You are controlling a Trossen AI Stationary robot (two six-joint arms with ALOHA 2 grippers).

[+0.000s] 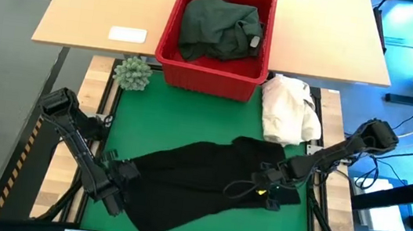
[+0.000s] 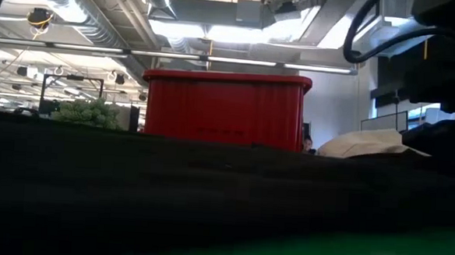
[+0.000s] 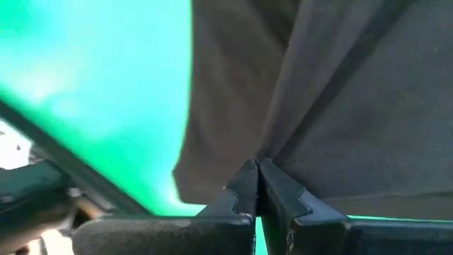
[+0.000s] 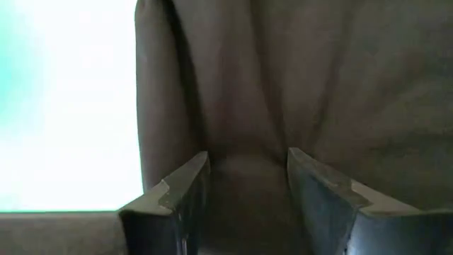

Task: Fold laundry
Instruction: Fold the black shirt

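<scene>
A black garment (image 1: 198,185) lies spread on the green mat (image 1: 190,121), and it fills the lower half of the low view (image 2: 208,197). My left gripper (image 1: 126,175) is shut on the garment's left end, near the mat's front left. My right gripper (image 1: 261,187) points down over the right part, open, its fingers either side of a raised ridge of cloth (image 4: 248,177). A dark green garment (image 1: 217,26) lies bunched in the red basket (image 1: 207,80) at the back. My left gripper pinches a fold of the black garment (image 3: 272,152) between its two fingertips, close to the garment's left edge, coming steeply from above. Creases run out from the pinch across the cloth, and the rest lies on the mat. My right gripper: whether its open fingers touch the cloth, I cannot tell.
A cream-white cloth heap (image 1: 290,106) lies at the mat's back right beside the basket. A small green plant (image 1: 133,73) stands at the back left. A white flat item (image 1: 127,34) lies on the wooden table behind. Bare mat shows between the garment and the basket.
</scene>
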